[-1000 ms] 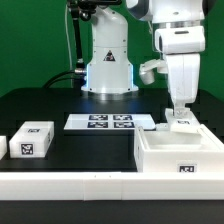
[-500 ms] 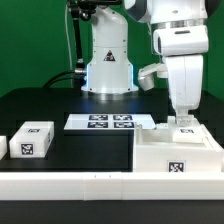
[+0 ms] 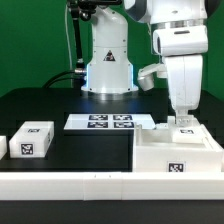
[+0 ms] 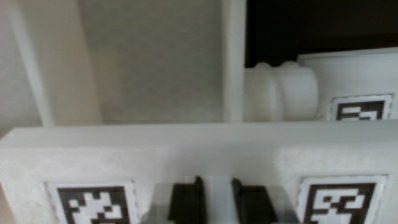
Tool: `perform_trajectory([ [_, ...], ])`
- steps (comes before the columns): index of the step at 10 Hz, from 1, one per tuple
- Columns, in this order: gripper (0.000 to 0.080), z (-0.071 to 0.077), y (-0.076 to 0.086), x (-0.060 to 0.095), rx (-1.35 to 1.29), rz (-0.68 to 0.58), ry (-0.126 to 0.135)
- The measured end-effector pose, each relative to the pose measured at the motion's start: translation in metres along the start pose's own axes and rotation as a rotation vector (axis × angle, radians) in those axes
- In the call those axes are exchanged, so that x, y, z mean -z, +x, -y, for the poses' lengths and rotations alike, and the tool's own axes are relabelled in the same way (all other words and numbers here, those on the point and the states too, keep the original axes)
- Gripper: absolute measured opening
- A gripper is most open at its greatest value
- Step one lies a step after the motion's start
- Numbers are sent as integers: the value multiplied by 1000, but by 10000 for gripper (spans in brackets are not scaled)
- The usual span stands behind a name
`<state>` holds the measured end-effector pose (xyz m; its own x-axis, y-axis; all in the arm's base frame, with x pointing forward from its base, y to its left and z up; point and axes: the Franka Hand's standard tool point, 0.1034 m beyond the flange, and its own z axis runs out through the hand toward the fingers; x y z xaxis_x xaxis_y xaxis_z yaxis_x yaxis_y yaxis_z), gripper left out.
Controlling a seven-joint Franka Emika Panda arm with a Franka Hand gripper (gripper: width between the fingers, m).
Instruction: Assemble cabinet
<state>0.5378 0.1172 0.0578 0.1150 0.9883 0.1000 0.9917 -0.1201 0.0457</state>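
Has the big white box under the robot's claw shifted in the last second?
Yes. The cabinet shifted slightly toward the exterior view's left: its front tag now sits nearer the marker board, which has not moved.

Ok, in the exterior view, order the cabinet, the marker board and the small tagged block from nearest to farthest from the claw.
1. The cabinet, on the exterior view's right, just below the claw.
2. The marker board, mid-table, toward the exterior view's left of the claw.
3. The small tagged block, far over on the exterior view's left.
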Motion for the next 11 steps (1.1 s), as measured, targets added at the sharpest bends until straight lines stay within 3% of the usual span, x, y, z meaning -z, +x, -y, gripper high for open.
perform_trajectory([
  [4,64,-42,0,-2,-25,-8,-13],
  [5,64,-43,0,-3,-25,-3,5],
  [7,64,-43,1,-2,-21,0,7],
  [8,157,-43,0,-3,-16,-2,6],
  [9,157,-43,0,-3,-17,-1,7],
  [10,333,-42,0,-3,-17,-1,7],
  [11,333,-43,0,-3,-18,-1,6],
])
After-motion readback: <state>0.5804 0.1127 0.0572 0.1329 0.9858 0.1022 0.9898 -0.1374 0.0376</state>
